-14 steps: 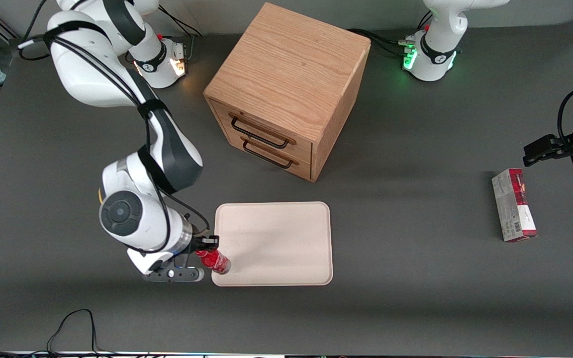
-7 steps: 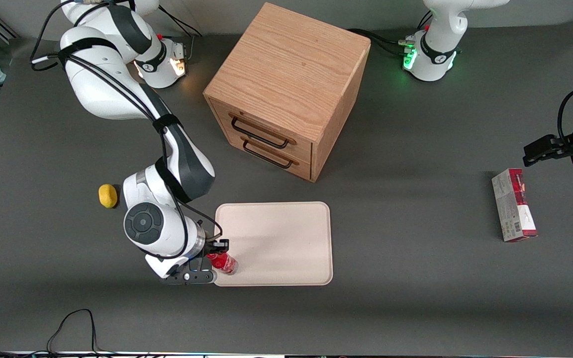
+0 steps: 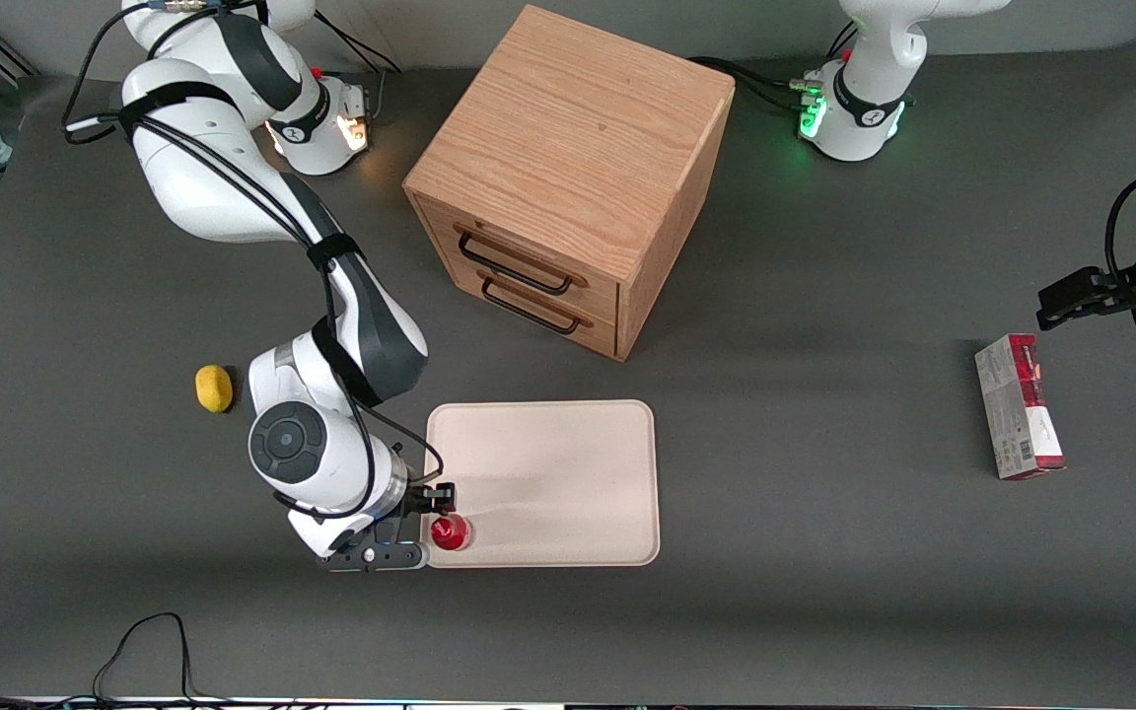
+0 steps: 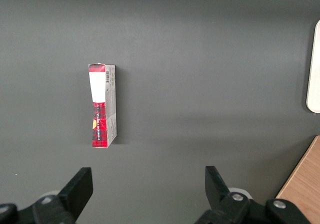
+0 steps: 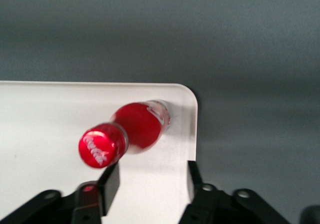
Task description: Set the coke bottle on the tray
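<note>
The coke bottle is small and red with a red cap. It stands upright on the cream-white tray, in the tray's corner nearest the front camera at the working arm's end. My right gripper hovers just above that corner, beside the bottle. In the right wrist view the bottle stands on the tray close to its rounded corner. The gripper is open, its fingers spread wide with only bare tray between them. The cap sits just ahead of one finger.
A wooden two-drawer cabinet stands farther from the front camera than the tray. A yellow lemon lies beside my arm. A red-and-grey carton lies toward the parked arm's end and also shows in the left wrist view.
My gripper moved with the tilted bottle over the tray's corner. The bottle now stands upright on the tray and the fingers have opened off it.
</note>
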Motion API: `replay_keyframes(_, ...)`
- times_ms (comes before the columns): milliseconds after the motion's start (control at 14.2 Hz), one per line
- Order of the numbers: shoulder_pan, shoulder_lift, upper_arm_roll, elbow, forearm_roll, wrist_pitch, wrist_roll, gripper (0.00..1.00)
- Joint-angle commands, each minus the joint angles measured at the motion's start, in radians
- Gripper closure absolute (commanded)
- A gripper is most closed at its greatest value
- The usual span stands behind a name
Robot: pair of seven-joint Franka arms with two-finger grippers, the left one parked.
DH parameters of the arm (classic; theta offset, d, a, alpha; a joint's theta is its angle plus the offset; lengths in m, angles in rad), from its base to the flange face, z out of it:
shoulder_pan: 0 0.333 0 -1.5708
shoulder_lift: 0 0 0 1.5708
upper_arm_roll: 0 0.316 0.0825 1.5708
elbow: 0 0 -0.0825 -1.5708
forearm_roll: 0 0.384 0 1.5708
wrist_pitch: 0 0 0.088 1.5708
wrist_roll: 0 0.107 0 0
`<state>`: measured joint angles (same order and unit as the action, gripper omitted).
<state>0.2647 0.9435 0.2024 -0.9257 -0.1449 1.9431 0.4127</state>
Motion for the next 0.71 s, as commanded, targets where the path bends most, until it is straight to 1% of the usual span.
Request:
replay_keyframes(0, 0.005, -0.032, 0.000, -0.004, -0.057, 0.003, 0.012, 0.00)
replay_keyframes(141, 0.005, -0.090, -0.017, -0.031, -0.061, -0.007, 0.011, 0.00)
replay_keyframes(212, 0.004, -0.145, -0.030, -0.082, -0.059, -0.012, 0.009, 0.00)
replay_keyframes(353, 0.001, -0.289, -0.073, -0.216, -0.050, -0.047, 0.003, 0.00)
replay_keyframes(424, -0.002, -0.369, -0.099, -0.310, -0.047, -0.059, -0.012, 0.00)
replay_keyframes(494, -0.002, -0.449, -0.124, -0.391, -0.023, -0.059, -0.017, 0.00)
replay_keyframes(565, -0.004, -0.521, -0.161, -0.460, 0.022, -0.070, -0.023, 0.00)
replay_keyframes(635, -0.007, -0.592, -0.200, -0.517, 0.071, -0.097, -0.070, 0.00)
